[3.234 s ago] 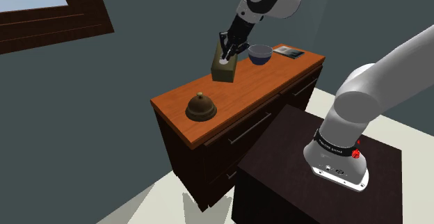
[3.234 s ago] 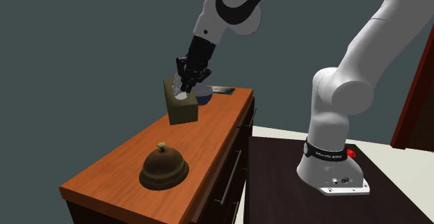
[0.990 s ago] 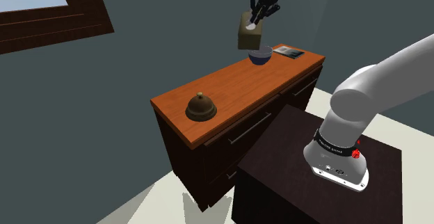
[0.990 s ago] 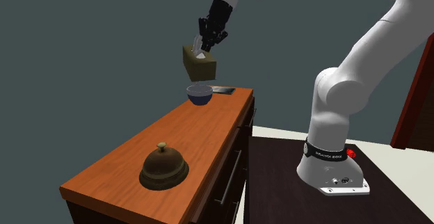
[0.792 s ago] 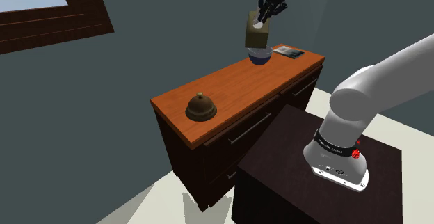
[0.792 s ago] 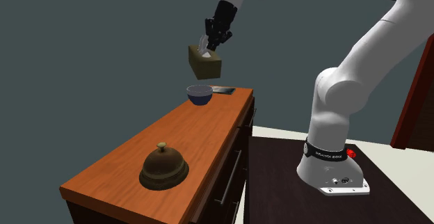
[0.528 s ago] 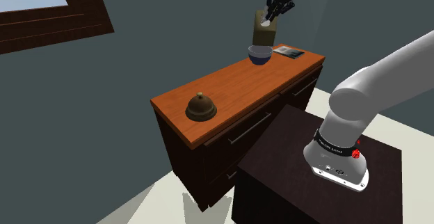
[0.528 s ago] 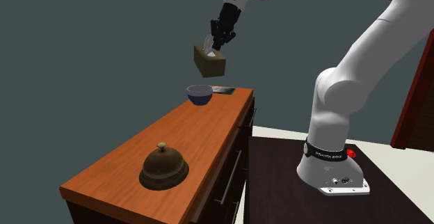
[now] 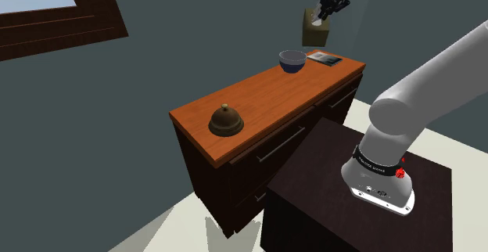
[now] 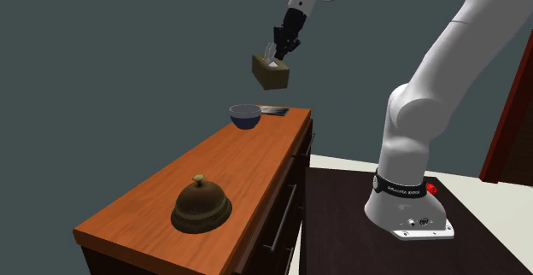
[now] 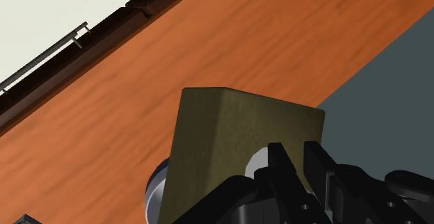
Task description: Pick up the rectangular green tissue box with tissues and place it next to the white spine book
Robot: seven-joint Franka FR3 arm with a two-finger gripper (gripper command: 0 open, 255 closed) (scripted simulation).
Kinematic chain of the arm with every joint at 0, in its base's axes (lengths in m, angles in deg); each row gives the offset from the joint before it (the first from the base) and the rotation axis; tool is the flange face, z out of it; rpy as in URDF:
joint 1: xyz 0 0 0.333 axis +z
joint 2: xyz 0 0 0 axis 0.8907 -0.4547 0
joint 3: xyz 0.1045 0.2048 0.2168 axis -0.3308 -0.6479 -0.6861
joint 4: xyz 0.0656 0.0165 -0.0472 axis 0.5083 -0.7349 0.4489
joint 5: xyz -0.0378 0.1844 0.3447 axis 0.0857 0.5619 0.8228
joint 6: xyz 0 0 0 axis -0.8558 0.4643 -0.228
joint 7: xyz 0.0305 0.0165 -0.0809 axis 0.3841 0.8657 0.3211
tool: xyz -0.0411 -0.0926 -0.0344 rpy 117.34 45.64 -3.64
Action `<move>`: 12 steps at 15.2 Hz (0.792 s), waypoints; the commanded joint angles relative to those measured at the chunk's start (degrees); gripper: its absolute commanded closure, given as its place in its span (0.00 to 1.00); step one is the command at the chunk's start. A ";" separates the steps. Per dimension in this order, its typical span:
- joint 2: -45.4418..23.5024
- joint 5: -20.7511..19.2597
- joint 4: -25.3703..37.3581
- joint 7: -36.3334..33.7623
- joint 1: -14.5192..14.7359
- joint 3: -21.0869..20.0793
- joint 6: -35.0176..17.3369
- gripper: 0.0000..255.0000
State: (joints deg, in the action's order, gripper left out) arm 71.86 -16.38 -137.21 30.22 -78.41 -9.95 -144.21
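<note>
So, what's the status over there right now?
Fingers shut on olive tissue box, held high over the cabinet. Book below, blue bowl beside it. Nothing blocking.

My arm (image 10: 424,111) is white with dark joints, a black band (image 10: 398,189) and red mark (image 10: 430,188) at its base; tool (image 10: 278,55) all black.

One tissue box (image 9: 315,30), one bowl (image 9: 292,61), one bell (image 9: 227,120), one book (image 9: 324,57)

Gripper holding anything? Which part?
Yes. The gripper is shut on the olive-green tissue box, clasping it at the middle of its top face, in mid-air.
</note>
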 commanded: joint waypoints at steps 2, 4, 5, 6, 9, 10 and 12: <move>-4.03 0.89 4.51 4.69 -0.04 4.30 2.05 1.00; -7.00 1.92 7.71 7.91 -0.07 7.25 3.57 1.00; -8.65 2.59 9.43 9.58 -0.09 8.78 4.40 1.00; -10.41 3.40 11.23 11.30 -0.13 10.33 5.28 1.00; -16.54 6.73 17.18 16.81 -0.55 15.11 8.39 1.00; -18.92 8.21 19.36 18.78 -0.91 16.70 9.62 1.00; -24.22 11.76 24.08 22.85 -2.27 19.63 12.48 1.00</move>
State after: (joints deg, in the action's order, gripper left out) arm 50.08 -6.26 -115.57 50.80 -79.91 8.06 -133.45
